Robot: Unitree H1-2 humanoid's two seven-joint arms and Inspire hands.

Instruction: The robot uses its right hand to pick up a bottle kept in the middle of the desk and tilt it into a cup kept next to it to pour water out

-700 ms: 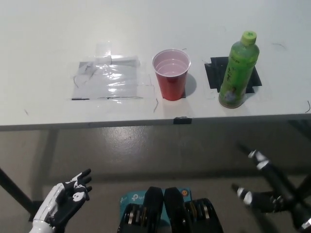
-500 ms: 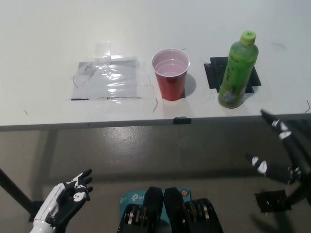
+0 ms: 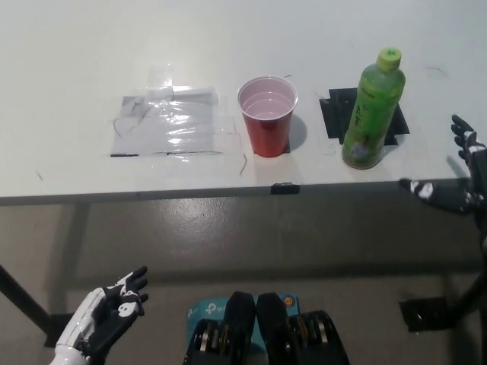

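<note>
From the head view we look steeply down on a white tabletop (image 3: 76,61) whose front edge crosses the picture just below the middle. The green bottle (image 3: 371,110) stands upright and capped on a patch of black tape (image 3: 338,114) right of centre; we take that tape to be a marker fixing where the bottle belongs. Just beside it, on its left, the red cup (image 3: 267,115) stands upright with its mouth open to us, close enough that a tilt of the bottle could reach it. They are near one another but not touching. Farther left lies a patch of clear, glossy tape or plastic sheet (image 3: 169,125) stuck flat to the surface, with nothing on it.

Our right robot hand (image 3: 456,176) shows at the picture's right edge, level with the tabletop's front edge and well to the right of the bottle, fingers spread apart and holding nothing. We judge it is placed to come at the bottle from the side, the grasp not yet begun. Our left robot hand (image 3: 112,310) rests low at the lower left, below the tabletop, also with fingers apart and empty.

The tabletop is plain and matte, with a few faint scuffs and a small dark clip (image 3: 284,188) at its edge. Beneath it we see a grey, slightly shiny floor (image 3: 228,228).
</note>
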